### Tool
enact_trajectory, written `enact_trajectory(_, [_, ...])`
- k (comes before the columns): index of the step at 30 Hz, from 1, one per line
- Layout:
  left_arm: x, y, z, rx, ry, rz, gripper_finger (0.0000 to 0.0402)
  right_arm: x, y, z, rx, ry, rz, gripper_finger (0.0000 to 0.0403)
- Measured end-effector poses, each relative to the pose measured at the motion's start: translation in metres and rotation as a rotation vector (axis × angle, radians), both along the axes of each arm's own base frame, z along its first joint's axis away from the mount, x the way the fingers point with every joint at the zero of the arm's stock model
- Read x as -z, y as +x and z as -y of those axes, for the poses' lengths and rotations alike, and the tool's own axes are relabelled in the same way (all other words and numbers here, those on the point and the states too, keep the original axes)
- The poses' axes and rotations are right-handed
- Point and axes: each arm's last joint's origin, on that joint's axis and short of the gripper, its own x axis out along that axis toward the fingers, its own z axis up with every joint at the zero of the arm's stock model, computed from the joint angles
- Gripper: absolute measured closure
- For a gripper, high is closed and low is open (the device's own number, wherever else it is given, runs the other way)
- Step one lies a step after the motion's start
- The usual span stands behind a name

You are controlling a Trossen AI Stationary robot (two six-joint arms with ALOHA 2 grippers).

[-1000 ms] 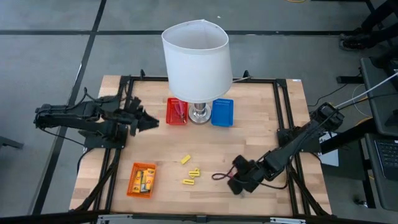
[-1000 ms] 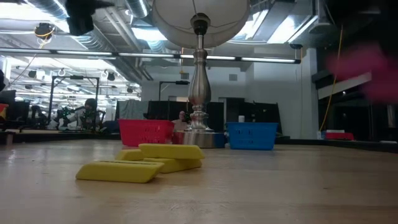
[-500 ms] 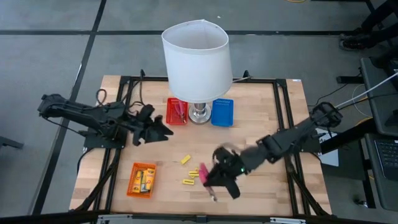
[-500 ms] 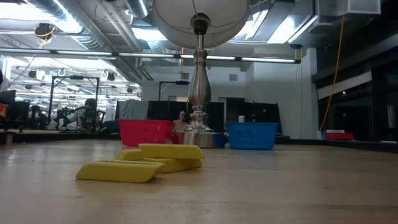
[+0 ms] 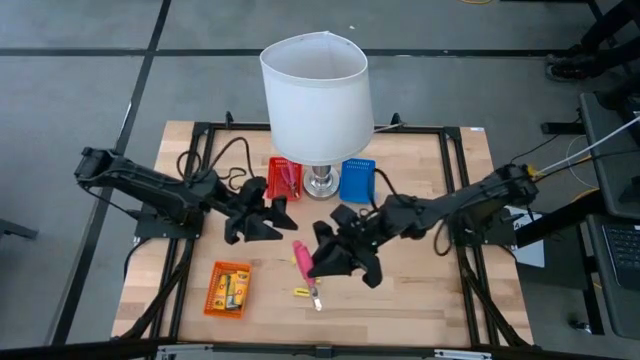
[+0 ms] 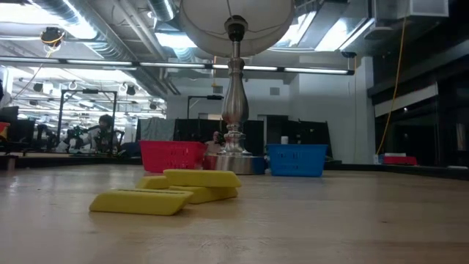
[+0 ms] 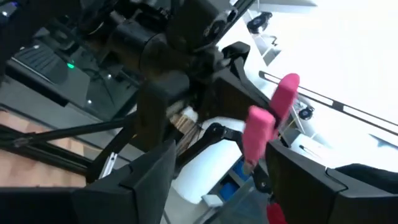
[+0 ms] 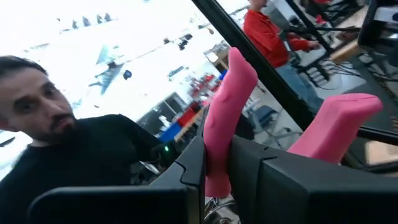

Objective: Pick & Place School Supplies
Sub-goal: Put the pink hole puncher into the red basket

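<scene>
My right gripper [image 5: 320,262] hovers over the table's middle, shut on pink-handled pliers [image 5: 303,266]. Their metal tip [image 5: 316,299] points toward the near edge. The left wrist view shows the pink handles [image 7: 272,119] in the air in front of my open left gripper [image 7: 217,186]. In the high view the left gripper [image 5: 272,218] is just left of the pliers and touches nothing. Plain yellow pieces [image 6: 165,192] lie flat on the wood, below the pliers [image 5: 301,292]. Yellow packets [image 5: 232,290] sit in the orange basket. My right gripper pinches one pink handle [image 8: 219,155] of the pliers between its two fingers. The other handle [image 8: 336,127] stands free outside one finger. The fingers come roughly level from the table's right. The pliers are lifted clear, slanting, with the metal tip lowest.
A white-shaded lamp [image 5: 315,95] stands at the far middle, between a red basket [image 5: 285,178] and a blue basket [image 5: 357,180]. The orange basket [image 5: 214,296] sits near left. People [image 8: 56,143] show in the room beyond the table. Bare wood lies near right.
My right gripper took the pliers from the table's near right, lifted them clear and carried them left and farther in, to the middle. My left gripper reached right, from the left side toward the middle and the pliers. The yellow pieces stayed put.
</scene>
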Motion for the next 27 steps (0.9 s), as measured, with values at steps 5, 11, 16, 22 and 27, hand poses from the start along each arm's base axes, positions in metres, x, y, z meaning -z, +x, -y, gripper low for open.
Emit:
enact_trajectory(5, [-0.007,0.007,0.007,0.023,0.027,0.026,0.0157,0.012,0.012,-0.001,-0.01,0.032,0.009,0.0363])
enact_trajectory(11, [-0.014,0.004,0.009,0.029,0.031,0.055,0.0155,0.015,0.014,-0.001,0.029,0.023,-0.004,0.0363])
enact_trajectory(16, [-0.013,0.004,0.009,0.031,0.017,0.041,0.0158,0.022,0.019,0.0,0.064,0.012,-0.035,0.0363])
enact_trajectory(22, [-0.009,0.006,0.009,0.03,0.007,-0.016,0.0158,0.024,0.021,0.003,0.1,-0.006,-0.055,0.0363])
enact_trajectory(27, [-0.006,0.007,0.009,0.029,0.007,-0.05,0.016,0.026,0.023,0.007,0.132,-0.015,-0.073,0.0363])
